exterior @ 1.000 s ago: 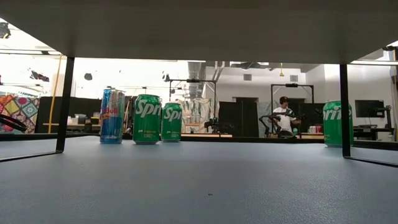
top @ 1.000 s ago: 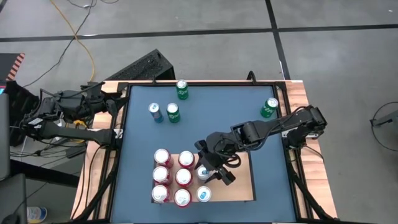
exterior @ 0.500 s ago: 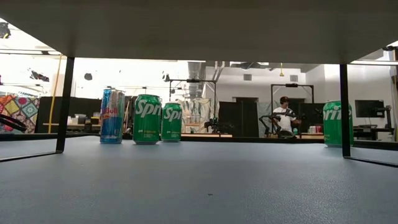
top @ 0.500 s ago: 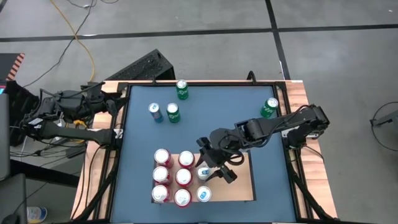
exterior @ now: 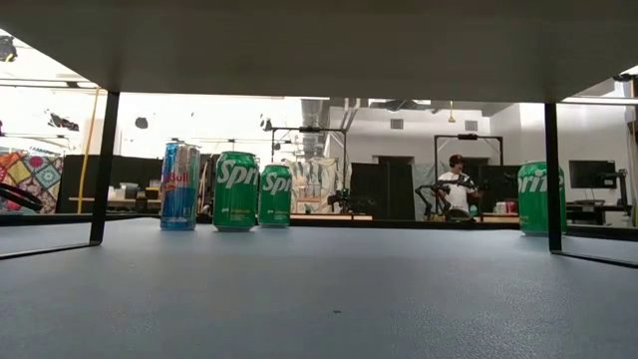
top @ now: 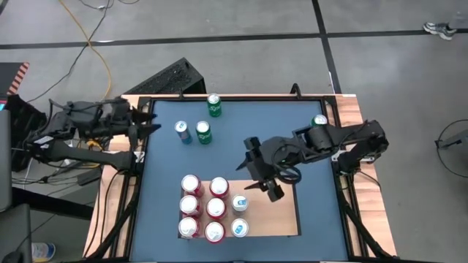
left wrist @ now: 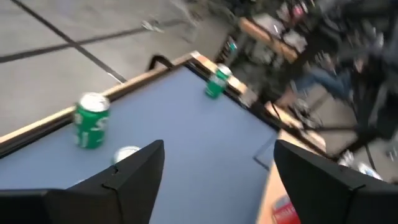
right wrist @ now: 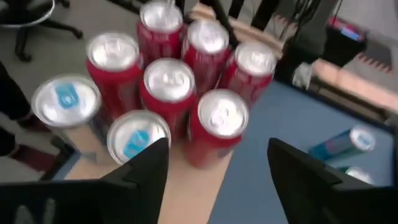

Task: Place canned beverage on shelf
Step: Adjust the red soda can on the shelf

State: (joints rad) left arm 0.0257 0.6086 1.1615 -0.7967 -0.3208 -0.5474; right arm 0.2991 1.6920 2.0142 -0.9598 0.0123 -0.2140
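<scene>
The shelf (top: 281, 212), a pale tan board, stands on black legs above the blue table near its front edge. On it stand several red cans (top: 215, 208) (right wrist: 166, 84) and two blue-topped cans (top: 239, 204) (right wrist: 138, 137), all upright on their bases. My right gripper (top: 257, 179) (right wrist: 217, 186) hangs open and empty above the board, just beyond the cans. My left gripper (top: 148, 120) (left wrist: 217, 180) is open and empty over the table's far left edge. Neither gripper shows in the low view.
On the bare blue table stand a slim blue can (top: 182, 131) (exterior: 180, 185) and three green cans (top: 203, 132) (top: 213, 104) (top: 319, 123). A raised wooden frame with black rails (top: 344, 175) runs around the table. Free tabletop lies between the loose cans and the board.
My right gripper has risen from the blue-topped can on the shelf and drawn back toward the table's far right; the can stays upright where it was. My left gripper has come a little toward the table's middle and turned.
</scene>
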